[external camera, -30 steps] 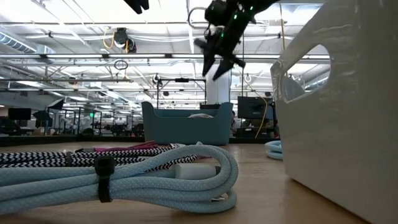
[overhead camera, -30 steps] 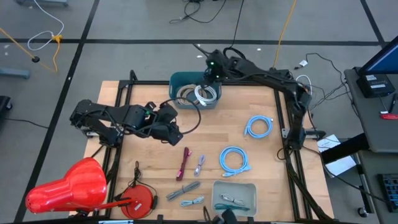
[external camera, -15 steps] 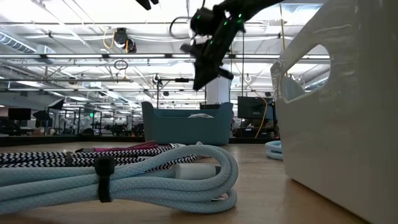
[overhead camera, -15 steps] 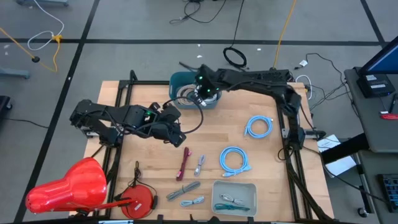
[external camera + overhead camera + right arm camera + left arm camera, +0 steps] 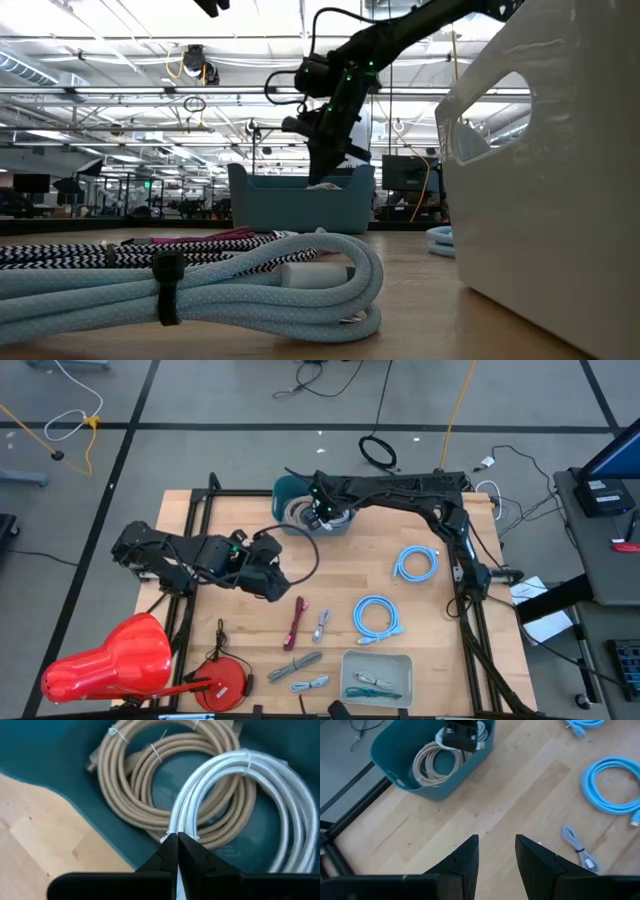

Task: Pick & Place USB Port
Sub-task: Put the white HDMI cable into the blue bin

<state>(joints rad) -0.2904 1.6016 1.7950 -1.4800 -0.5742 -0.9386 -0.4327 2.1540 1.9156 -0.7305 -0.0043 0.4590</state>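
Note:
A teal bin (image 5: 288,491) at the table's far edge holds a beige cable coil (image 5: 150,780) and a white cable coil (image 5: 260,810); both lie on the bin's floor. My right gripper (image 5: 177,842) reaches down into the bin and is shut at the white coil's edge; the low view shows it at the bin's rim (image 5: 325,178). My left gripper (image 5: 496,851) hovers open over the bare wood left of centre (image 5: 272,578), with nothing between its fingers. My right gripper pinches the white coil's strands (image 5: 176,827) between its two fingertips, at the side of the loop that overlaps the beige coil. The fingers come from above, pointing down into the bin. The coil still lies on the bin's floor and on the beige coil.
Two light-blue cable coils (image 5: 415,563) (image 5: 377,617) lie right of centre. A magenta cable (image 5: 297,622) and a small grey one (image 5: 321,625) lie mid-table. A white tray (image 5: 378,676) sits at the near edge, with a red object (image 5: 110,660) at the near left.
My right gripper has swung toward the table's near edge from over the bin's far right corner, dropped down into the bin, and shut at the white coil. My left gripper has drifted slightly toward the near edge.

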